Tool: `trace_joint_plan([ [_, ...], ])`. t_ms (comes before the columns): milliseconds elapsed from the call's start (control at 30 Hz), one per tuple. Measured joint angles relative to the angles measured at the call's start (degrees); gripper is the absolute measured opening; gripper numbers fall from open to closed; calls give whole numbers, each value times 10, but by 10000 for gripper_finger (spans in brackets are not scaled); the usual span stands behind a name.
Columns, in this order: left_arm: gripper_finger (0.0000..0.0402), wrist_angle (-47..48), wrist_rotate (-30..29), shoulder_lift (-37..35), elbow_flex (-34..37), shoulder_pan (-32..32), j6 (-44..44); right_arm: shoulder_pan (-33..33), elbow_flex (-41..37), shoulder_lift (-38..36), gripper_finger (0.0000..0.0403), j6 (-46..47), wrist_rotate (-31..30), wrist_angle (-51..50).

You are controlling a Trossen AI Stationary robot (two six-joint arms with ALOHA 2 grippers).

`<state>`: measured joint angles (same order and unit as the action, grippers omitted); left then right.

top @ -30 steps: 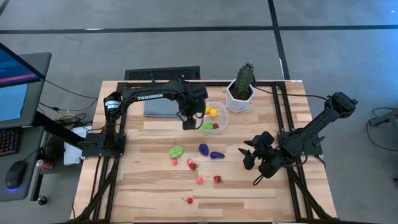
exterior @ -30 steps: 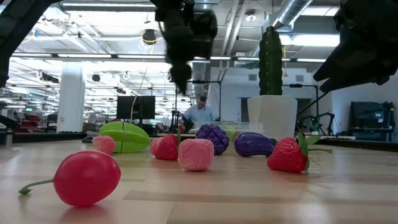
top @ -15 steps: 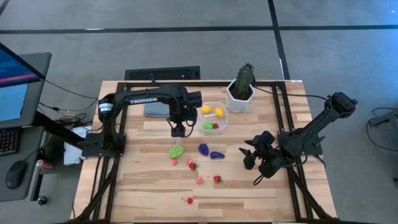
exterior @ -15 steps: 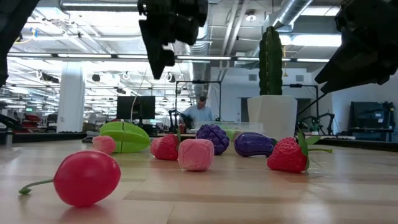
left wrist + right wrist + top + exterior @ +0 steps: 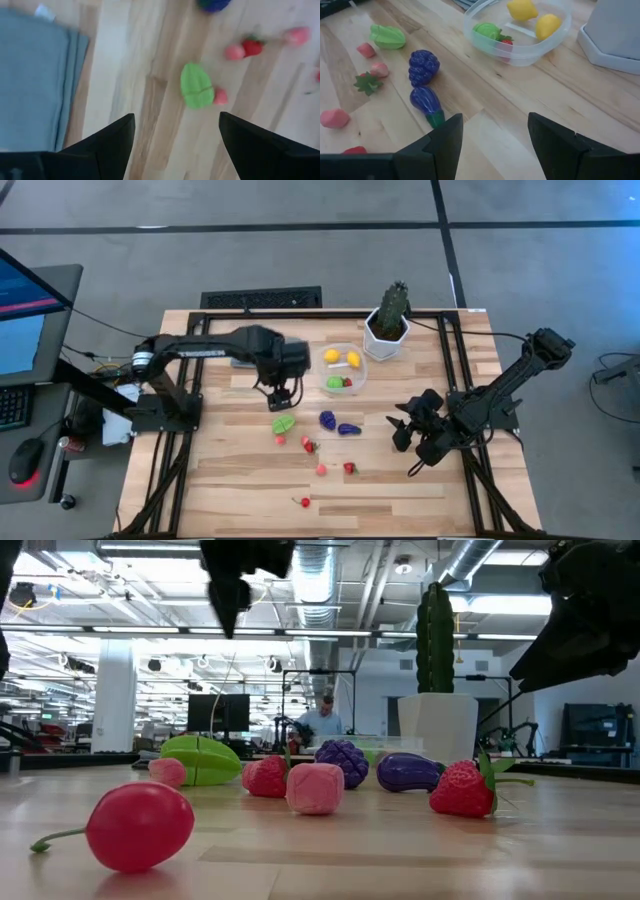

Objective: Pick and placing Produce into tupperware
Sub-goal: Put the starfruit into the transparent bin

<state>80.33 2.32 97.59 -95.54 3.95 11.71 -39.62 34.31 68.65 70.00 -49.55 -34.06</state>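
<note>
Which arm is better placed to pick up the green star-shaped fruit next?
Left. Its open, empty pincer hangs just beyond the green fruit, which lies near the middle of its wrist view. The right pincer sits past the purple pieces, farther away.

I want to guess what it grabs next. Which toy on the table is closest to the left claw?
The flat green toy, the only green piece outside the tupperware. The open left claw hangs right above it; the purple and red toys lie farther away.

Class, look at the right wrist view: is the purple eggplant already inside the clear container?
No. The purple eggplant lies on the bare table, apart from the clear container.
</note>
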Motion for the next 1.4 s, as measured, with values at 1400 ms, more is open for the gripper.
trace_joint_plan([
  [1400,279,-386,-189,-203,416,-213,471,14,0,0,249,0,-21,-51],
])
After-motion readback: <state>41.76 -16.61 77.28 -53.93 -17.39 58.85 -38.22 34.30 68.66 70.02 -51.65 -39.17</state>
